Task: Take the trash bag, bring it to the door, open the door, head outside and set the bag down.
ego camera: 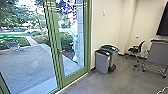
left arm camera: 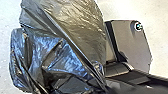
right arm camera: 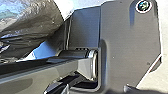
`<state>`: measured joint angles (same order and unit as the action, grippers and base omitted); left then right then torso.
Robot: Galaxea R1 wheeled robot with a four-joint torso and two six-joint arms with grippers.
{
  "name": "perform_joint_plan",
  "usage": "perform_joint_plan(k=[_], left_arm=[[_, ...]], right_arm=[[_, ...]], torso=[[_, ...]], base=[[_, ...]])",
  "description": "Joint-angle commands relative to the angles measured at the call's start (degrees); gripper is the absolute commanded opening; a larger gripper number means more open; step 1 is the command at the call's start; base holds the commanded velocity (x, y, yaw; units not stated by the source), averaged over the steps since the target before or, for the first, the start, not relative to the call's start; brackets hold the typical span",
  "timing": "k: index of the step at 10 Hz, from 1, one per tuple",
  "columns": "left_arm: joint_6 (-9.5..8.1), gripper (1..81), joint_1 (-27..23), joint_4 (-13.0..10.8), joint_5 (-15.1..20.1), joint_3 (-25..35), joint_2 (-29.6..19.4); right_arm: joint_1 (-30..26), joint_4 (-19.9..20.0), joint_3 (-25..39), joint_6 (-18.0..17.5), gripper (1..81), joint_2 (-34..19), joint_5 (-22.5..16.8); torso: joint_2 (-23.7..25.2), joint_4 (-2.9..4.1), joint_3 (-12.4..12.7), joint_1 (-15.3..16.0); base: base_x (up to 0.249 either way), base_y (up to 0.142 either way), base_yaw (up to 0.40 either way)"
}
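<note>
- Paved yard (ego camera: pixel 27 63), one: lies beyond the glass; the set-down place, by the task. Best spot, in my judgement: flat paving, well apart from the doorway, bag lowered until it bears its own weight.
- Floor (ego camera: pixel 87 83), grey, smooth: the approach. Advised: slow driving, squared up to the glass, so that the load does not swing.
- Glass doors (ego camera: pixel 55 32), green-framed: seemingly closed. Step in hand, as judged: bringing the load up to them. To be opened wide enough for base and bag together; a narrow gap could snag or tear the plastic on the frame.
- Bins (ego camera: pixel 102 62), a pair, grey, dark-lidded and green-lidded: stand near the door frame. To be given a wide berth.
- Trash bag (left arm camera: pixel 70 27), black, full-looking, creased: close by the robot's base plate, between the arms. To be kept clear of the wheels.
- Door handle (ego camera: pixel 60 51), small: on the upright near where the doors meet. To be worked without loosening any hold on the bag.
- Fingers, left and right: apart, together or clamped, cannot tell.
</note>
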<state>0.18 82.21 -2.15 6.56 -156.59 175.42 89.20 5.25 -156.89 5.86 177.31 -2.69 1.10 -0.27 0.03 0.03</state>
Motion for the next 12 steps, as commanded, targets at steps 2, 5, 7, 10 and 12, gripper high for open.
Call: perform_joint_plan(k=[2, 5, 7, 10, 12], left_arm=[[0.34, 1.0, -3.7, -0.5, 3.3, 0.1, 0.5], [0.34, 1.0, -3.6, -0.8, 3.2, 0.0, 0.2], [0.34, 1.0, -3.7, -0.8, 3.2, 0.1, 0.1], [0.34, 1.0, -3.7, -0.8, 3.2, 0.1, 0.2], [0.43, 1.0, -3.6, -0.8, 3.2, 0.1, 0.1]], right_arm=[[-2.7, -0.5, -0.4, 0.4, 81.1, 0.3, -3.7], [-2.6, -0.4, -0.2, 0.4, 81.1, 0.4, -3.6], [-2.3, -0.5, -0.4, 0.4, 81.1, 0.3, -3.6], [-2.2, -0.5, -0.2, 0.4, 81.1, 0.4, -3.6], [-2.0, -0.9, -0.2, 0.5, 81.1, 0.5, -3.7]], torso=[[0.0, 0.00, 0.0, 0.0], [0.0, 0.00, 0.0, 0.0], [0.0, 0.00, 0.0, 0.0], [0.0, 0.00, 0.0, 0.0], [0.0, 0.00, 0.0, 0.0]], base=[[0.134, 0.000, 0.000], [0.134, 0.000, 0.000], [0.134, 0.000, 0.000], [0.134, 0.000, 0.000], [0.134, 0.000, 0.000]])
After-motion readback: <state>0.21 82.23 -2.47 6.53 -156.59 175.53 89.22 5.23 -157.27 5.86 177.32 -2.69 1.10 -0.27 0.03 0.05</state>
